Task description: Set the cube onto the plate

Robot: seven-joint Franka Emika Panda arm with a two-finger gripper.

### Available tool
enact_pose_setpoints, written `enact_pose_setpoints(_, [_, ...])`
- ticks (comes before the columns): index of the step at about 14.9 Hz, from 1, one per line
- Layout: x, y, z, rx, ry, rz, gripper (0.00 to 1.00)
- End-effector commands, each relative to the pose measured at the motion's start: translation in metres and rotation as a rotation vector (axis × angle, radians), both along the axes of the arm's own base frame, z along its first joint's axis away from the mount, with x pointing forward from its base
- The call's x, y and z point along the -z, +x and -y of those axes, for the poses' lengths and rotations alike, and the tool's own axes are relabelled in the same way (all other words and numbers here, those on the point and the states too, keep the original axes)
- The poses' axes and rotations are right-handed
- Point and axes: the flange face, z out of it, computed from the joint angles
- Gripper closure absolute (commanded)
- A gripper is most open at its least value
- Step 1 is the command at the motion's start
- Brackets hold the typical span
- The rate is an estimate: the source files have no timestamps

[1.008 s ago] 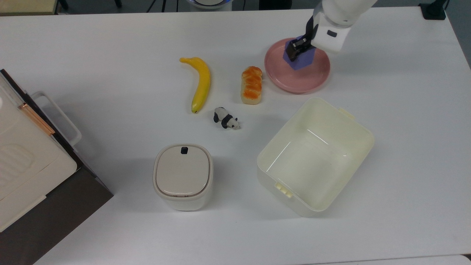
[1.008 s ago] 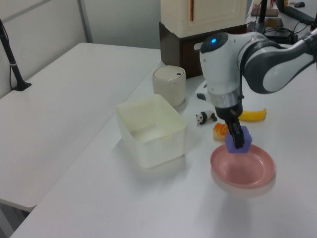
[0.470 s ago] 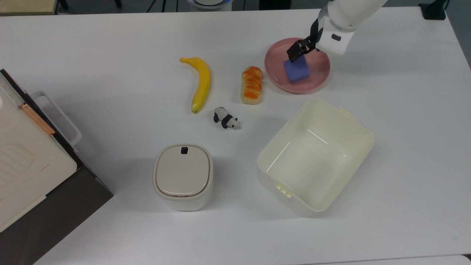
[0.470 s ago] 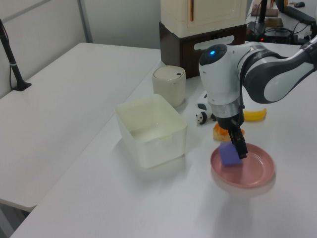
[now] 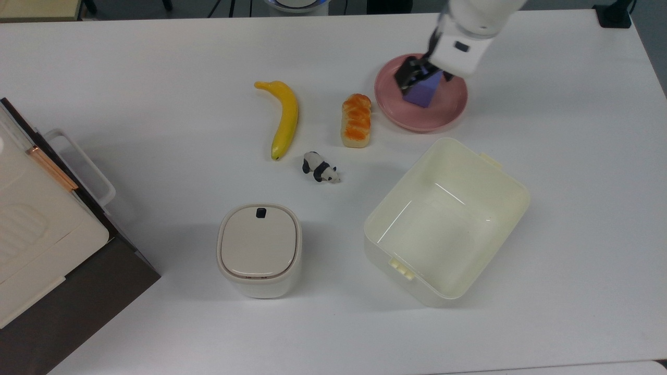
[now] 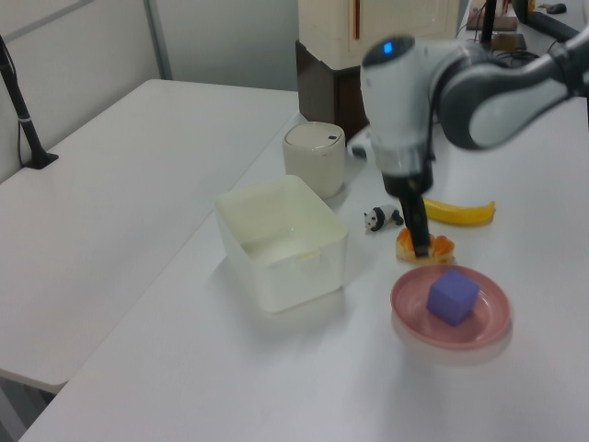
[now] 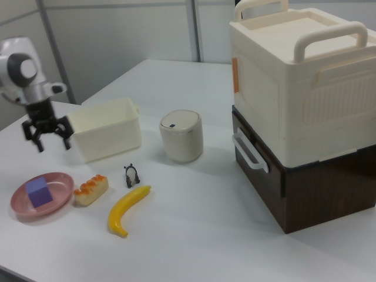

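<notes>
The cube (image 7: 38, 192) sits flat on the plate (image 7: 22, 210), no long axis, one corner turned toward the right view's near edge. My claw (image 7: 46, 134) hangs above it, fingers spread wide, holding nothing. The bread roll (image 7: 90, 188) lies just beside the plate on the right view's right.

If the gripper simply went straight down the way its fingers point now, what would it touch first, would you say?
Most likely the plate or the cube on it; the open gripper hangs above them, though depth leaves the exact spot unclear.
</notes>
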Motion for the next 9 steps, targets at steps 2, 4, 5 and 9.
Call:
enact_pose_setpoints(2, [-0.059, 0.021, 0.081, 0.17, 0.016, 0.1, 0.0])
enact_pose_setpoints(4, [-0.08, 0.025, 0.116, 0.244, 0.019, 0.132, 0.0])
enact_pose_setpoints(5, [-0.09, 0.026, 0.136, 0.276, 0.021, 0.147, 0.0])
enact_pose_setpoints(9, [-0.135, 0.021, 0.199, 0.384, 0.051, 0.21, 0.0])
